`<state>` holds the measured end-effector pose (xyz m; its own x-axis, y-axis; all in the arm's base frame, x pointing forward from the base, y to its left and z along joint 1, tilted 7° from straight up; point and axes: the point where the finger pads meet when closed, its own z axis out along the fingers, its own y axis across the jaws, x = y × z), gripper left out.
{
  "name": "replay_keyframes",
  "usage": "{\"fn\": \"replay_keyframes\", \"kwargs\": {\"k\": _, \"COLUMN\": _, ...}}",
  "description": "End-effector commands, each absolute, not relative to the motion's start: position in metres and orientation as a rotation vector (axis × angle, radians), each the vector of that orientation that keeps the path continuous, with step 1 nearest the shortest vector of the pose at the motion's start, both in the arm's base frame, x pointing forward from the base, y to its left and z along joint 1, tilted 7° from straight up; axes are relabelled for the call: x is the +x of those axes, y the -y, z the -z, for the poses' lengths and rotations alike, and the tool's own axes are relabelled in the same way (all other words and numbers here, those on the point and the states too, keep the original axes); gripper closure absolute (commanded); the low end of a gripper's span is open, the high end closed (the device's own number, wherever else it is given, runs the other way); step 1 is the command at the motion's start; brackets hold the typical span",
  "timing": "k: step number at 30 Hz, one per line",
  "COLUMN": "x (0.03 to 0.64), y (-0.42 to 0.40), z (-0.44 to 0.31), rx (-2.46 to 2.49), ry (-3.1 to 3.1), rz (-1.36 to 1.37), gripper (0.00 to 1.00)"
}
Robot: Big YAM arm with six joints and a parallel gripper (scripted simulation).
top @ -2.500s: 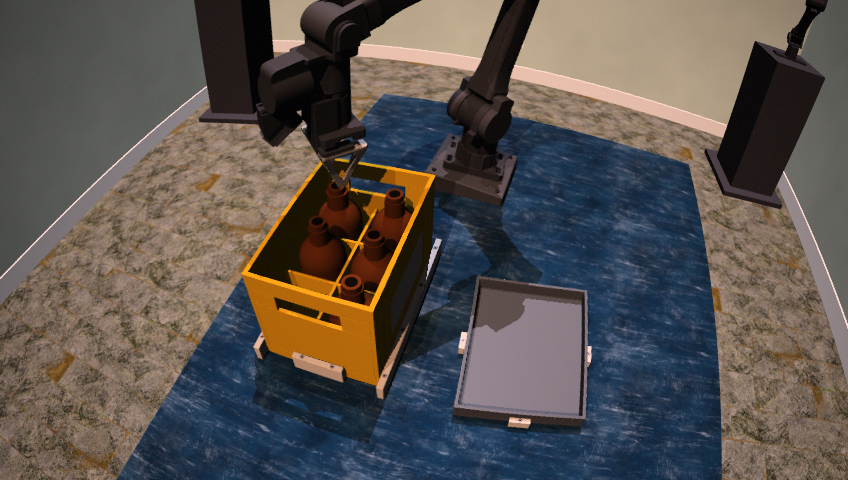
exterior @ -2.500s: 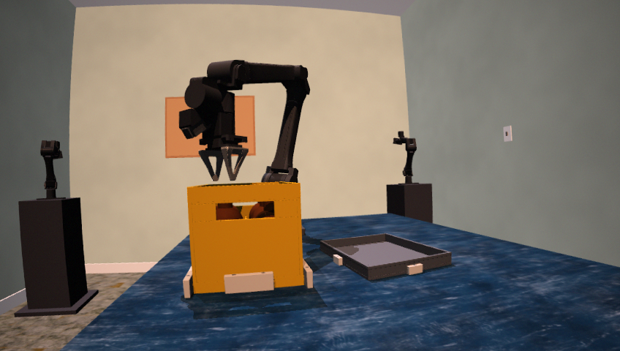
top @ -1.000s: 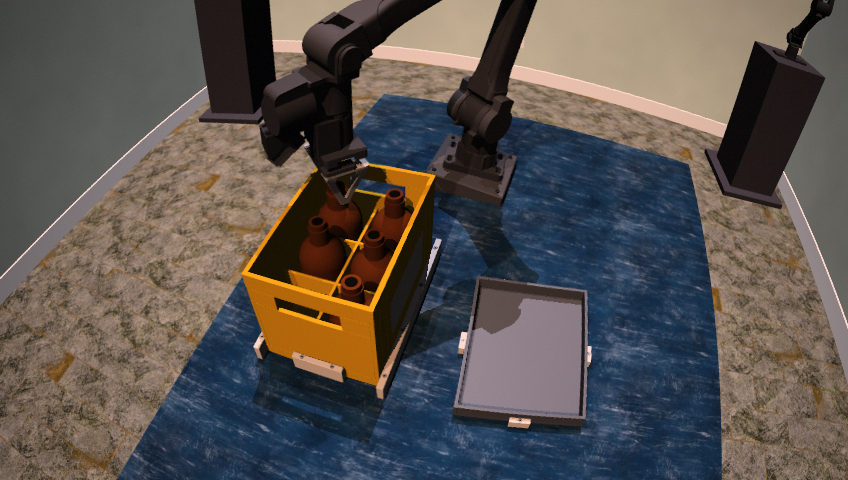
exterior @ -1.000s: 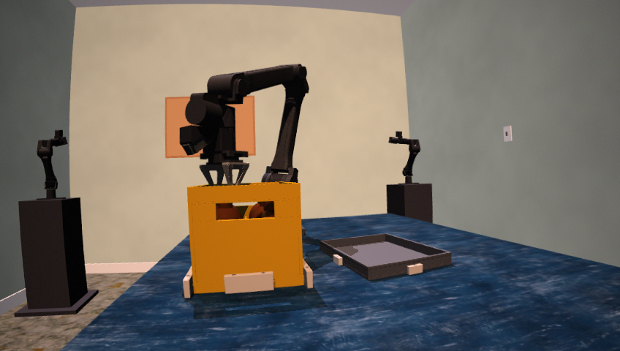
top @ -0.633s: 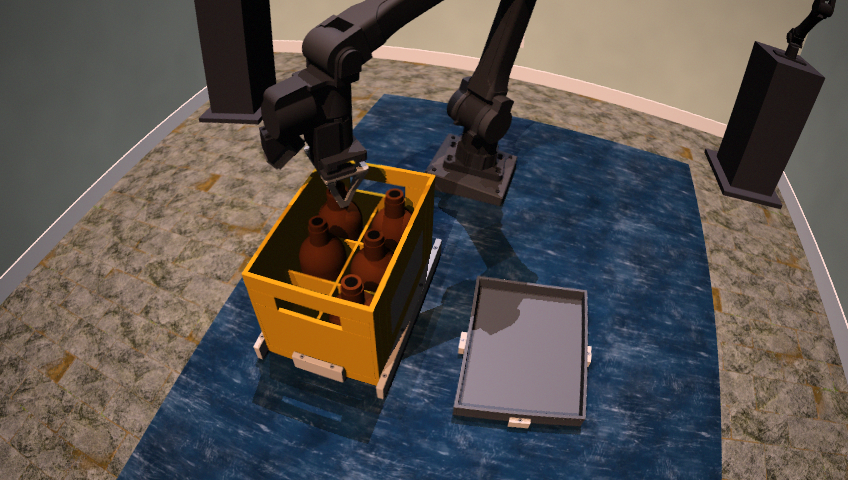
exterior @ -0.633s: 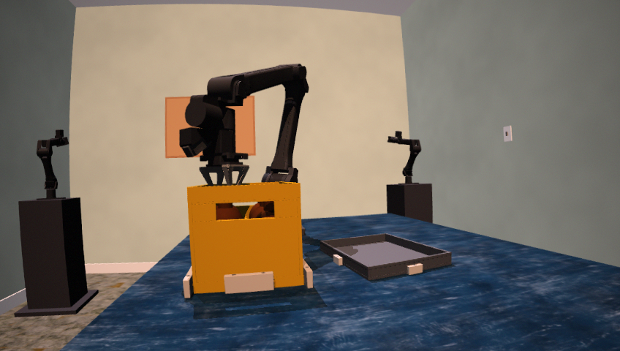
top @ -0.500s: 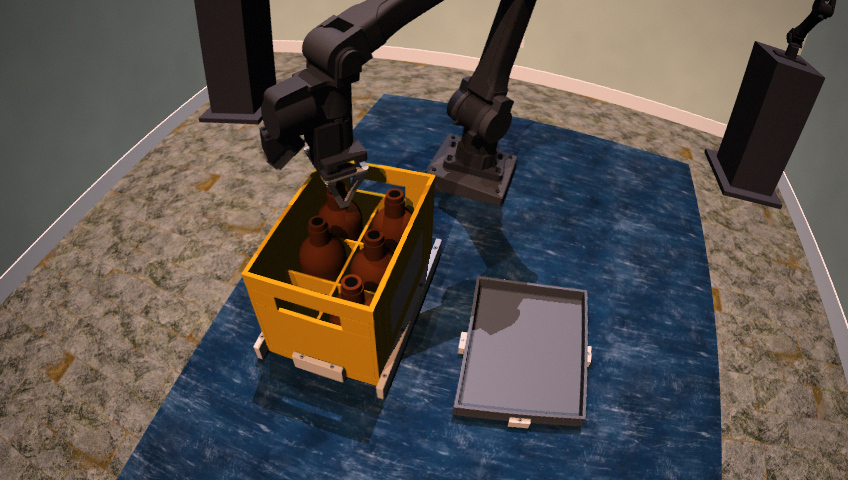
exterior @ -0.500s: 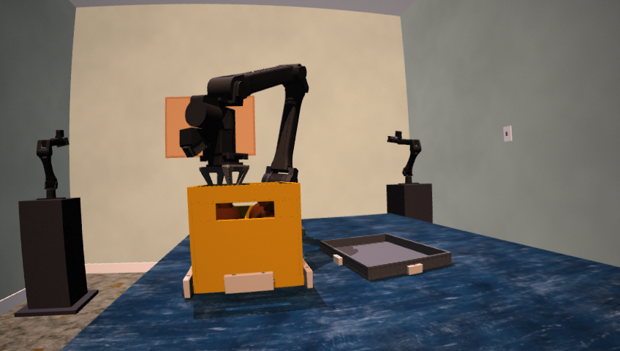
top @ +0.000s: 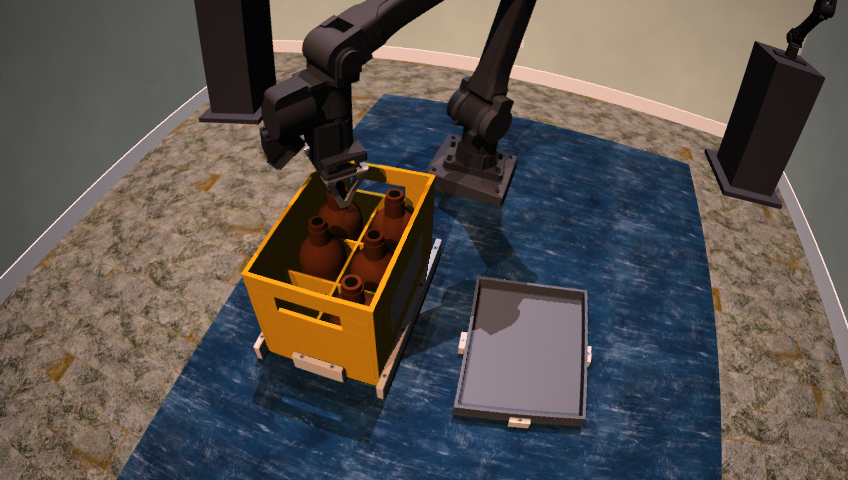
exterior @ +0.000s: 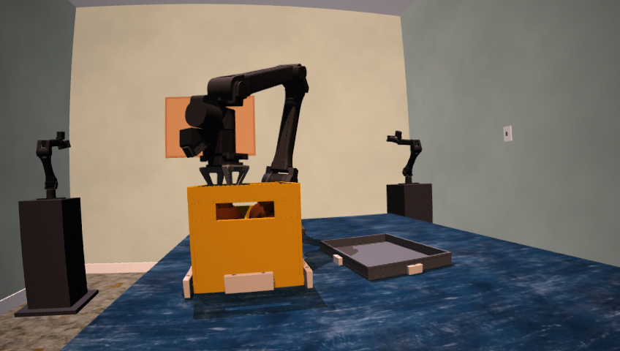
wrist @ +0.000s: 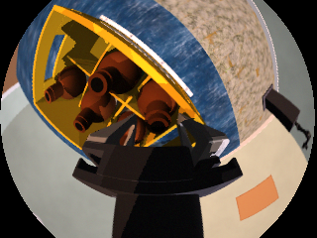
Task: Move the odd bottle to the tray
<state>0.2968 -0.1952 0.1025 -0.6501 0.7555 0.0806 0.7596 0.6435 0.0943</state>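
The far-left bottle (top: 349,221) (wrist: 155,98) stands in its crate cell, and our gripper (top: 340,193) (exterior: 221,183) (wrist: 157,117) is over it, fingers partly open about the neck, gripping nothing. We can't tell from here whether this is the odd neck, so we would check that before closing. The other four bottles (top: 321,256) (wrist: 120,68) also stand in the yellow crate (top: 315,333) (exterior: 248,248) (wrist: 144,61), which sits level on the blue mat. To the right, the grey tray (top: 523,356) (exterior: 387,254) lies flat with no bottle on it. The transfer is all left to do: grasp, straight lift above the rim, upright placing, release and retreat.
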Motion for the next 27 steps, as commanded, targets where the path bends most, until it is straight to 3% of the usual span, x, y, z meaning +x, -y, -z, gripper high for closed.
{"fn": "replay_keyframes", "kwargs": {"k": 1, "x": 0.3037, "y": 0.1981, "z": -0.0996, "rx": -1.306, "ry": 2.824, "rz": 0.185, "gripper": 0.39}}
{"fn": "replay_keyframes", "kwargs": {"k": 26, "x": 0.3037, "y": 0.1981, "z": -0.0996, "rx": -1.306, "ry": 2.824, "rz": 0.185, "gripper": 0.39}}
{"fn": "replay_keyframes", "kwargs": {"k": 27, "x": 0.3037, "y": 0.1981, "z": -0.0996, "rx": -1.306, "ry": 2.824, "rz": 0.185, "gripper": 1.00}}
